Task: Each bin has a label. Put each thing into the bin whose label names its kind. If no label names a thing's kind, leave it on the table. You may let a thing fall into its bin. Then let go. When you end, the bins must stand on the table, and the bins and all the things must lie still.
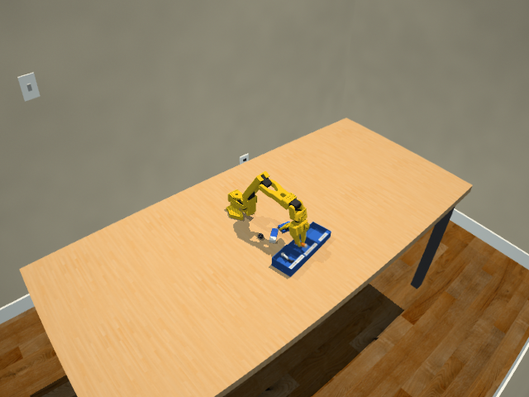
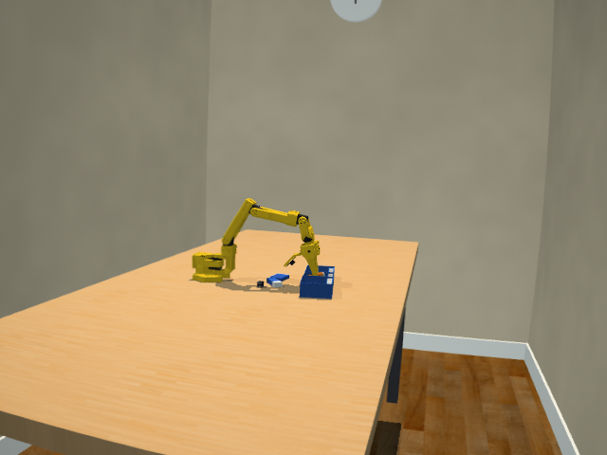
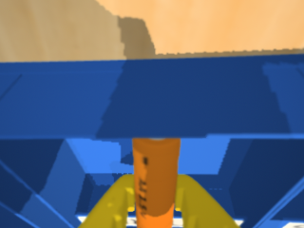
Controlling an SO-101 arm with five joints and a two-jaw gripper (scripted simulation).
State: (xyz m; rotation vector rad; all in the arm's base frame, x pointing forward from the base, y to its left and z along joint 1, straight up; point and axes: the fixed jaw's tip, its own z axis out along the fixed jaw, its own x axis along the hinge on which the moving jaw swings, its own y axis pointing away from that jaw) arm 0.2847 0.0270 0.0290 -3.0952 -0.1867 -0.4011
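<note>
My gripper [image 1: 300, 245] [image 2: 316, 274] [image 3: 154, 199] is shut on an orange cylinder, like a battery [image 3: 157, 182], and holds it low over the middle compartment of the blue bins [image 1: 281, 268] [image 2: 316, 289] [image 3: 190, 97]. The cylinder is partly hidden by the fingers in the top and exterior views. A grey and white thing [image 1: 284, 255] lies in the end compartment nearest the exterior camera. A small black thing [image 1: 260, 236] [image 2: 260, 283] and a blue and white block [image 1: 274, 234] [image 2: 277, 283] lie on the table beside the bins. The bin labels are too blurred to read.
A blue thing [image 1: 282, 226] [image 2: 281, 277] lies between the arm's base and the bins, close to the blue and white block. Dividing walls stand on both sides of the middle compartment. The bins stand on the wooden table [image 1: 170, 277] [image 2: 195, 353].
</note>
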